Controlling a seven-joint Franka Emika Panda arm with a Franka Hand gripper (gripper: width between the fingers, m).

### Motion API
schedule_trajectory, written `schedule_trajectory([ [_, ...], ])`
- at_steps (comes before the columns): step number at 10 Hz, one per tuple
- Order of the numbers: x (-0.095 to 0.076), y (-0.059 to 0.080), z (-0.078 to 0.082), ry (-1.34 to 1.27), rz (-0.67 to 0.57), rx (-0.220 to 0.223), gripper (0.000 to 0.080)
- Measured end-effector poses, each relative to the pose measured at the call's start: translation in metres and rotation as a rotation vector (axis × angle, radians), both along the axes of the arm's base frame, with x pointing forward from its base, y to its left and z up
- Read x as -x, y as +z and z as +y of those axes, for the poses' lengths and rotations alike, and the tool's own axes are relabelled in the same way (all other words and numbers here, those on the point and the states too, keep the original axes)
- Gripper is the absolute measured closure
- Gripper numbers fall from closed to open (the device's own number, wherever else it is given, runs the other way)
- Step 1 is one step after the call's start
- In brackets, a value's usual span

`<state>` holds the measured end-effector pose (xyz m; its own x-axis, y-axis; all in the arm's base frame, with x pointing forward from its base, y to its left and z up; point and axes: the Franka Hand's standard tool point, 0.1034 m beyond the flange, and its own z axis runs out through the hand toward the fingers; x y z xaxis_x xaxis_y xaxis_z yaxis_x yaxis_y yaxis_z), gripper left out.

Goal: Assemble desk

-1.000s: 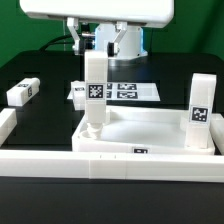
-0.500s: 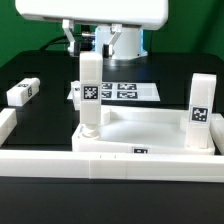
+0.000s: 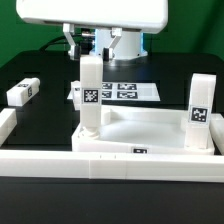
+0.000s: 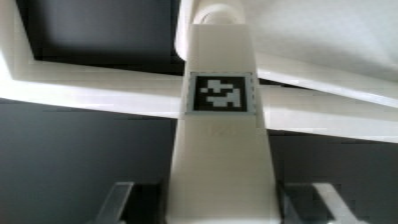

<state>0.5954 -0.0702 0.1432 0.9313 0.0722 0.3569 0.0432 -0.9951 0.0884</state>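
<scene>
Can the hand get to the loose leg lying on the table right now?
Probably not yet: the hand is clamped on the upright leg. Once freed, nothing seems to block the loose leg.

White tabletop carries first leg and second leg upright; third leg lies apart

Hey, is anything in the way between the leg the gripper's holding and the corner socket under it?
Nothing visible. The leg stands upright in the gripper, its lower end already at the corner socket of the tabletop.
</scene>
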Motion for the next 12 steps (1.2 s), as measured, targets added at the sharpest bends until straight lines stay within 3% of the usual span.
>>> schedule_trajectory([
  [3, 0.0012, -0.0055, 0.0007, 0.001, 0.006, 0.001, 0.0509],
  [8, 0.0010, -0.0072, 0.0023, 0.011, -0.146, 0.044, 0.0509],
  [12, 0.0003, -0.0075, -0.0003, 0.009, -0.172, 0.052, 0.0509],
])
